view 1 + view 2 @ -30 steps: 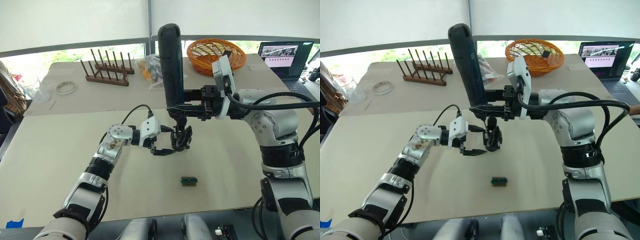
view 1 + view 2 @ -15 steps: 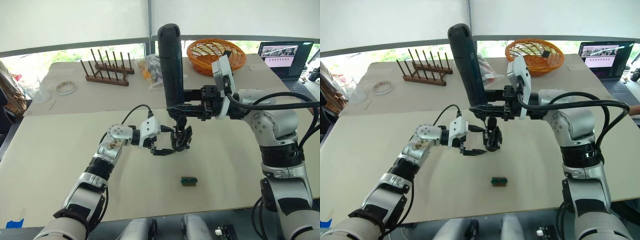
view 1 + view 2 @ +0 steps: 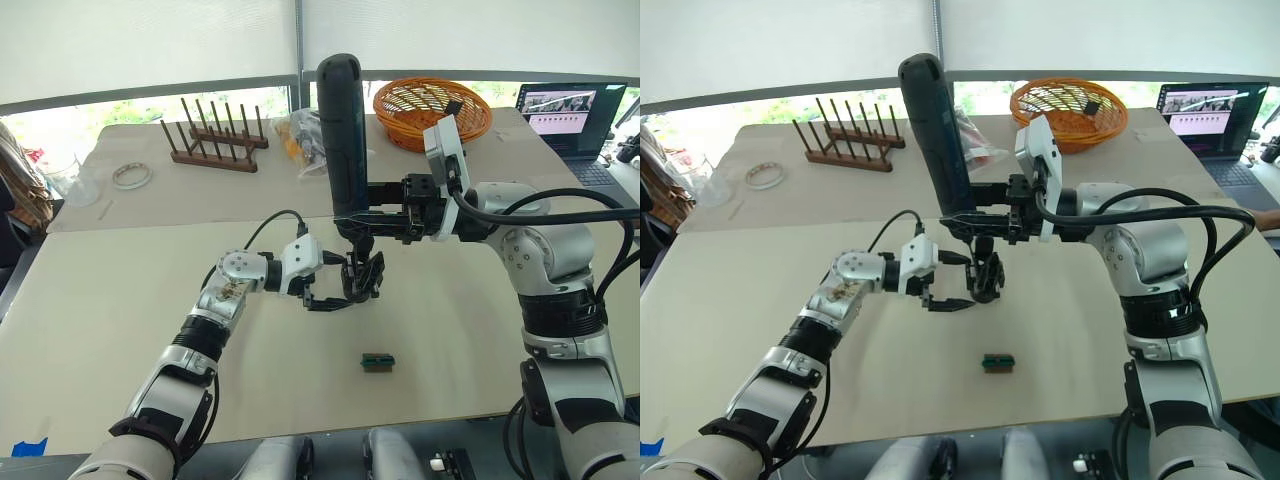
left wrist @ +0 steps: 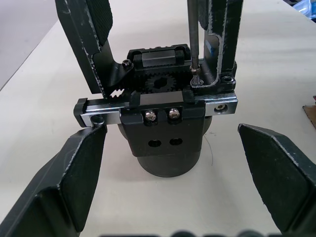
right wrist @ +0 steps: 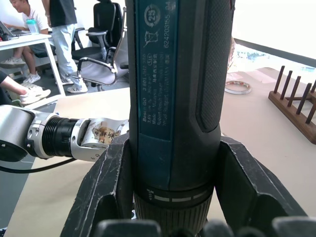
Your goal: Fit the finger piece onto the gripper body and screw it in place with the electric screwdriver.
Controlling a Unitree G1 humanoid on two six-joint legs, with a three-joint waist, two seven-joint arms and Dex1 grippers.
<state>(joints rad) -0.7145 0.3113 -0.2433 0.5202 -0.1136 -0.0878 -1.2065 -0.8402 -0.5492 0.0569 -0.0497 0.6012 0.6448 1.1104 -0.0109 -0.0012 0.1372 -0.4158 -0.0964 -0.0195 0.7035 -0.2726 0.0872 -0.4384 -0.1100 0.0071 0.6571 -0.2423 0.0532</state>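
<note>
The right gripper (image 3: 362,213), clamped on the upright electric screwdriver (image 3: 343,130), holds its bit directly above the gripper body (image 4: 165,123) on the bench (image 3: 120,300), flanked by the spread left gripper (image 3: 330,285).

My head stereo pair looks forward and down over the surface (image 3: 120,300); both eyes share the whole scene. Left wrist camera sits close behind the gripper body (image 4: 165,123). Right wrist camera looks very close along the electric screwdriver (image 5: 173,89).
</note>
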